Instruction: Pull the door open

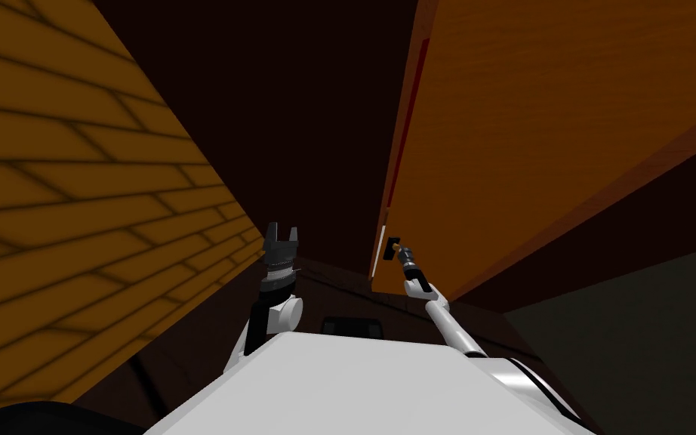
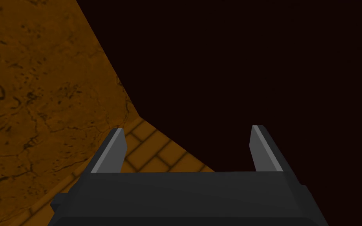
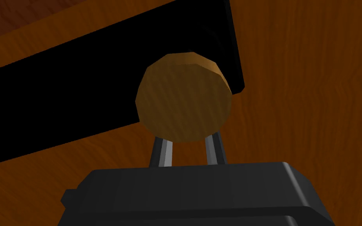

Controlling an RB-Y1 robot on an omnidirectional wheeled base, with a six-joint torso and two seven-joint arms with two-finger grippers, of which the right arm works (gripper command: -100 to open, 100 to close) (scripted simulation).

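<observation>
Now my right gripper [image 3: 187,146] pinches the wooden door knob [image 3: 184,96] on its black plate [image 3: 78,98] — I should pull steadily, following the arc of the door [image 3: 313,98], left gripper [image 2: 188,151] spread idle.

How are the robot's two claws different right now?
The left claw is open with nothing between its fingers; the right claw is shut on the round knob. The left claw hovers by the brick wall; the right claw is at the brown door. Both have grey fingers on a dark box.
</observation>
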